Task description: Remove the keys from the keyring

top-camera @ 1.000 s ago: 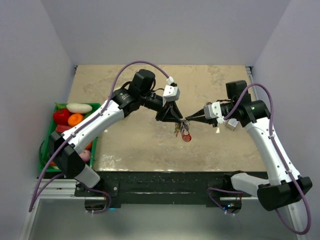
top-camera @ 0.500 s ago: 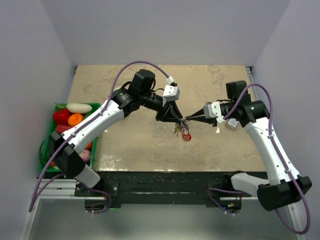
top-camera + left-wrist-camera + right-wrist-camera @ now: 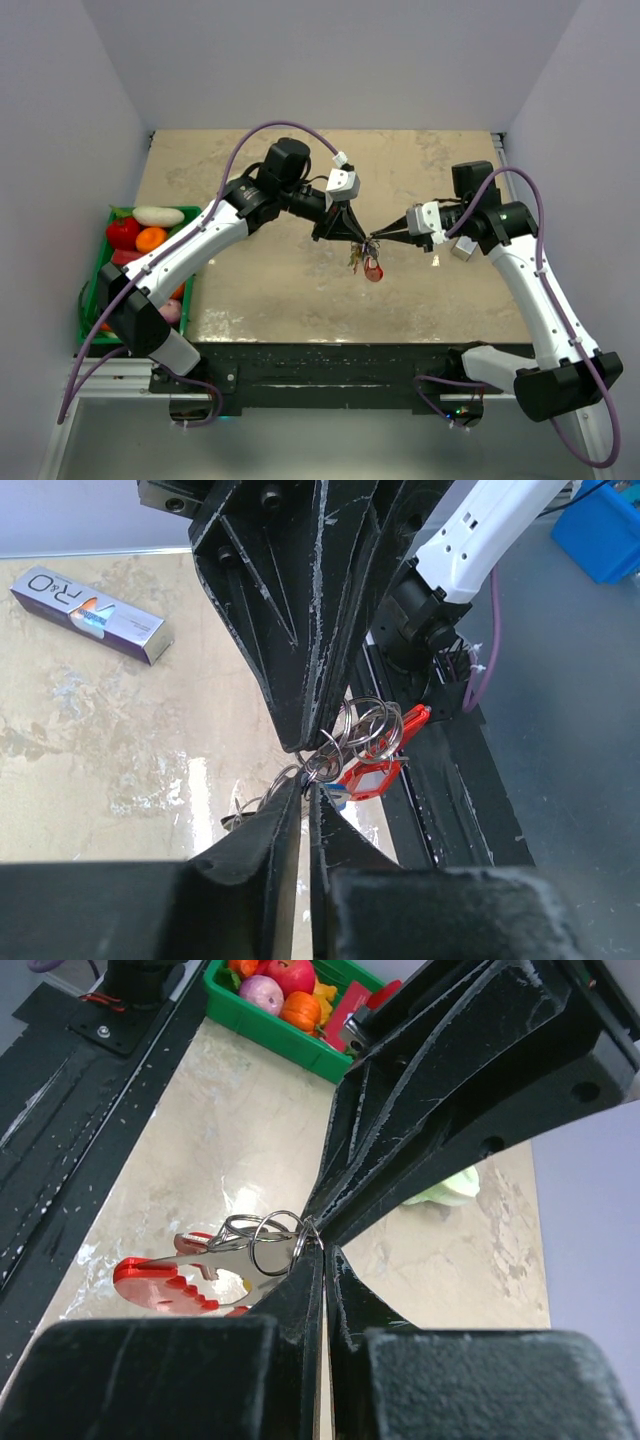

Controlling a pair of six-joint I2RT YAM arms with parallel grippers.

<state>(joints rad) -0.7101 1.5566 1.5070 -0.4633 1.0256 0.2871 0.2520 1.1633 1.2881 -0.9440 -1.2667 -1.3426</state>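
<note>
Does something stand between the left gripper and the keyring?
Nothing visible does. The left gripper has its fingers right at the keyring, tip to tip with the right gripper, which pinches it from the opposite side.

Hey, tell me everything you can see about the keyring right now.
The keyring is a cluster of thin silvery wire rings, metal by the look, with a glossy red fob hanging from it. It is held above the table, pinched between the tips of the left end effector and the right end effector. The keys are not yet off it.

L end effector (image 3: 305, 788) closed on keyring (image 3: 366, 726).
</note>
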